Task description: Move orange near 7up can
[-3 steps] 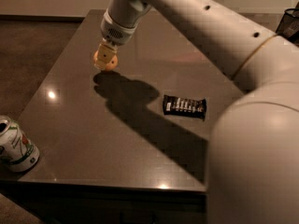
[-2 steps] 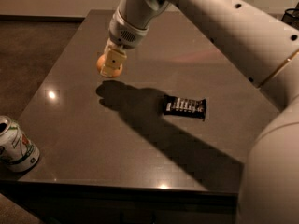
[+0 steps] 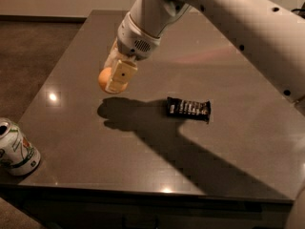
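My gripper [image 3: 114,78] hangs over the left middle of the dark table, shut on the orange [image 3: 105,80], a small round orange-yellow fruit held above the surface. The fruit shows at the left of the cream fingers [image 3: 121,75], partly hidden by them. The 7up can [image 3: 15,149], white and green with a silver top, stands upright at the table's front left corner, well below and left of the gripper.
A black snack bar wrapper [image 3: 188,108] lies at the table's middle, right of the gripper. My white arm [image 3: 228,18] crosses the upper right. The table's [image 3: 157,166] front edge runs along the bottom, and the brown floor [image 3: 28,46] lies to the left.
The gripper has carried the orange from the table's far left part toward the front, closer to the can. The can and the wrapper have not moved.
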Controlling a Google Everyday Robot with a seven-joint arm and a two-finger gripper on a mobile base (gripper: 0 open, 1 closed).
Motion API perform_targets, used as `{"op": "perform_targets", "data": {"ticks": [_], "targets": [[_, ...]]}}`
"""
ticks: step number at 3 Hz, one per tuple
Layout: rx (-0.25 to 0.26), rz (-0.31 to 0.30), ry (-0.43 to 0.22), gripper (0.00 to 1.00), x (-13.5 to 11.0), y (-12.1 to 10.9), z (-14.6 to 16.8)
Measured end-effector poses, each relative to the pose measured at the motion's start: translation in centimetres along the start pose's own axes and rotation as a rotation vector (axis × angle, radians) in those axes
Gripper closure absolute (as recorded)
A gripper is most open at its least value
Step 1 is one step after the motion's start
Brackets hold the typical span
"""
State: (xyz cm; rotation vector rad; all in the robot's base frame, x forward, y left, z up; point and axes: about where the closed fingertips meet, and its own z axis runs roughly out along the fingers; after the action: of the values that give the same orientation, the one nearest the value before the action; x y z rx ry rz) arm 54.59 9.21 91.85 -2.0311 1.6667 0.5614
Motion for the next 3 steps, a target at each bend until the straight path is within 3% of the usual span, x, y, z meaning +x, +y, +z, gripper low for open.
{"op": "perform_targets", "data": {"ticks": [1, 3], "targets": [[-0.048, -0.05, -0.012, 1.0, -1.6, 1.7, 0.8], [-0.21, -0.208, -0.109, 1.0, -6.3, 8.7, 4.8]]}}
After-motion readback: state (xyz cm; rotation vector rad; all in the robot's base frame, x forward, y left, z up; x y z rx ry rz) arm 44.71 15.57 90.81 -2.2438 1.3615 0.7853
